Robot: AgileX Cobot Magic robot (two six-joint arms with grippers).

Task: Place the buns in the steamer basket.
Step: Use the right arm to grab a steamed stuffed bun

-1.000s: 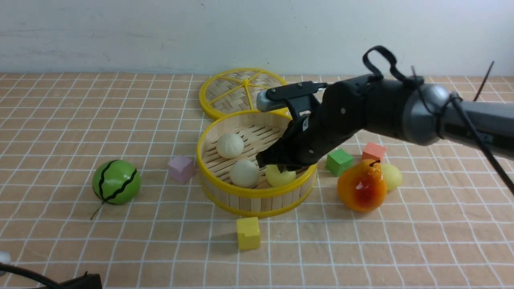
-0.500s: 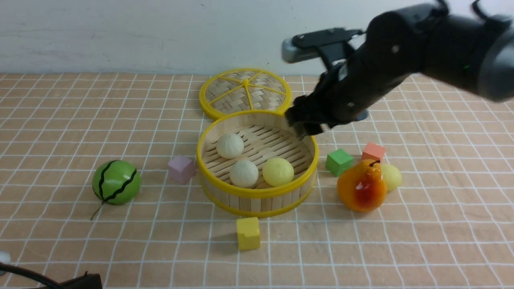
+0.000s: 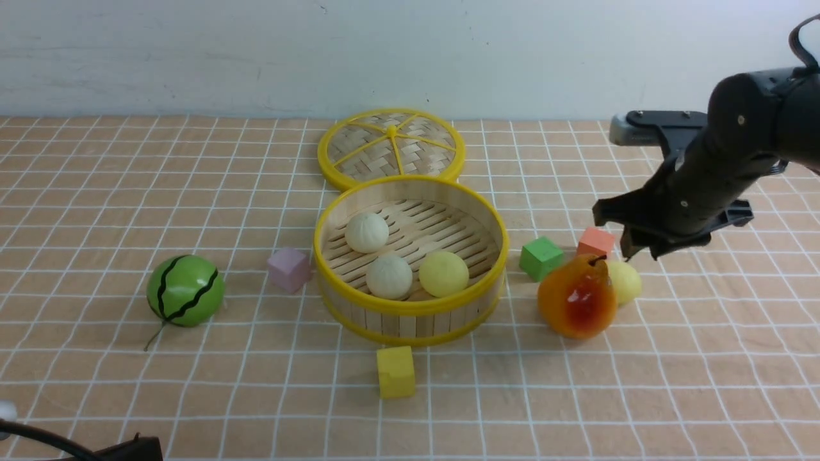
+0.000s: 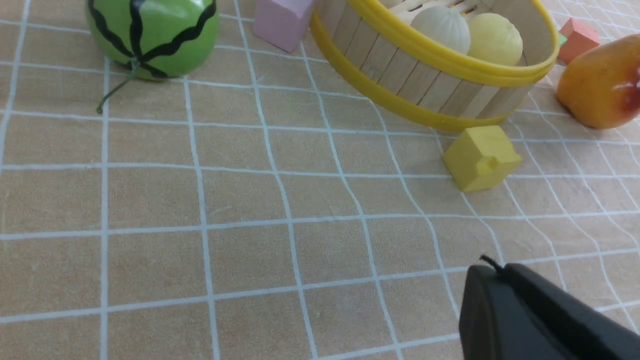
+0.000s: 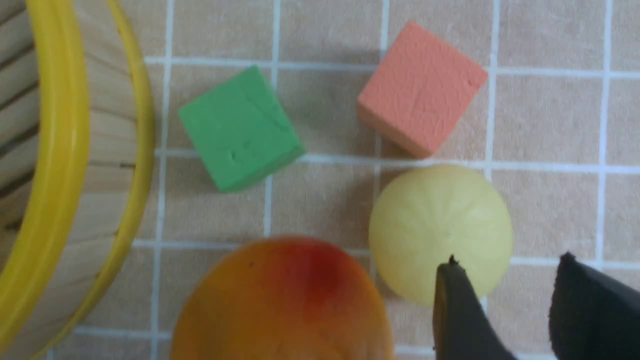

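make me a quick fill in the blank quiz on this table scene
1. The steamer basket now holds ___ buns.
2. The pale yellow bun outside it sits beside the orange ___.
3. The cube in front of the basket is ___.
4. The right end effector hangs over that outside bun with its jaws ___.

Missing words: three; pear; yellow; open

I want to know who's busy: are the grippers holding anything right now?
Left gripper: closed, holding nothing.
Right gripper: open, holding nothing.
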